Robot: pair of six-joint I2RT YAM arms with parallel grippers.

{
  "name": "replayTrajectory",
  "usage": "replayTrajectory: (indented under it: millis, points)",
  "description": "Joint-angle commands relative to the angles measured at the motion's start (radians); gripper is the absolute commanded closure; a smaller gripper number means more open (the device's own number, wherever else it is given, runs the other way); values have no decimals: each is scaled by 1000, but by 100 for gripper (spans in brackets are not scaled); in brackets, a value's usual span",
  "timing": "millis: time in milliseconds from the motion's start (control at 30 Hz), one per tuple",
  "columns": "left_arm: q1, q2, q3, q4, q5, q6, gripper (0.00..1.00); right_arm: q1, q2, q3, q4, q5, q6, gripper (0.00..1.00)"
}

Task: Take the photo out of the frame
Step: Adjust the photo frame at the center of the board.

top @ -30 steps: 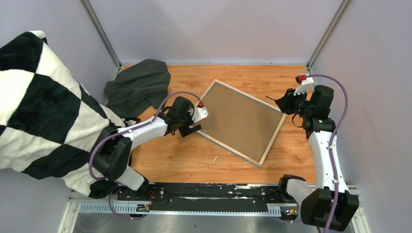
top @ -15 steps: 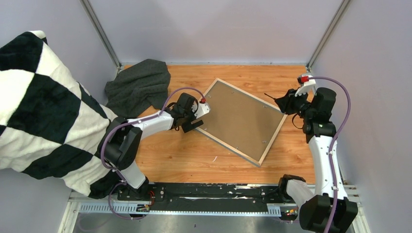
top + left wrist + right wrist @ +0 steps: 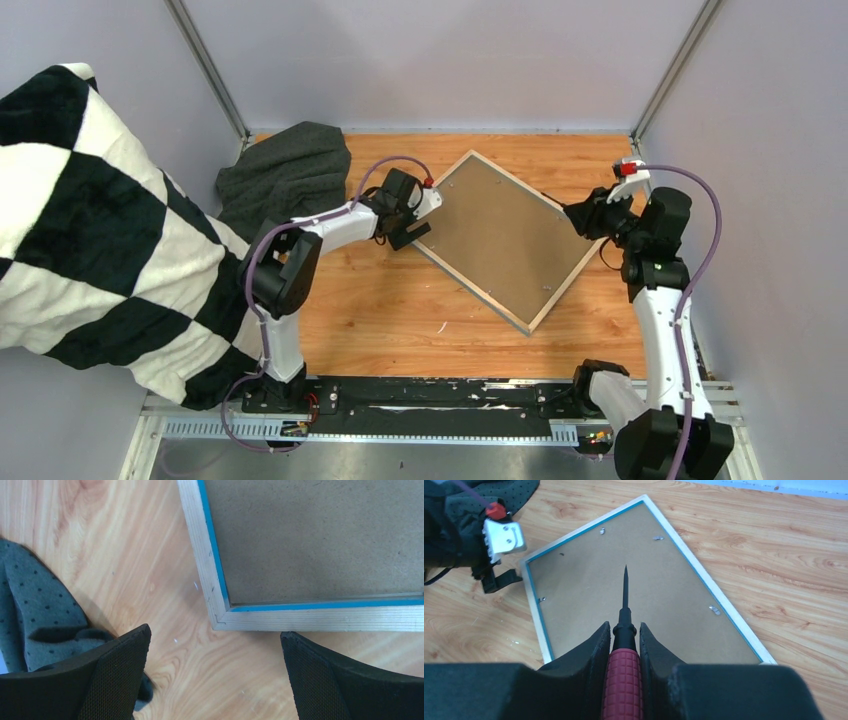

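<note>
The frame [image 3: 470, 288] lies face down on the table, turned like a diamond, with its pale wood edge and a thin blue inner line showing. A brown backing board [image 3: 505, 235] fills it and is held by small metal tabs [image 3: 714, 610]. The photo is hidden under the board. My left gripper [image 3: 412, 235] stands open just off the frame's left corner [image 3: 220, 620], with only bare table between its fingers [image 3: 120, 675]. My right gripper [image 3: 625, 630] is shut on a red-handled tool [image 3: 624, 680]. The tool's thin black tip points over the board from the frame's right corner.
A grey dotted cloth [image 3: 285, 175] lies bunched at the back left, close behind my left gripper. A large black-and-white chequered blanket [image 3: 90, 220] hangs over the left side. Pale walls close in the table at the back and right.
My left gripper has moved away from me and to the right. The frame has turned clockwise, its top corner now nearer the back. The right gripper keeps its hold on the tool.
</note>
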Motion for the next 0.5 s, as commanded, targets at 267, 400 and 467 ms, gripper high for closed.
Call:
replayTrajectory:
  millis: [267,400,467]
  points:
    - [40,395,664,-286,42,-240,0,54,70,-47,195,-61,55,100]
    - [50,556,950,-428,155,-351,0,164,155,-22,232,18,32,100]
    - [67,557,963,-428,231,-421,0,221,198,-18,272,57,45,100]
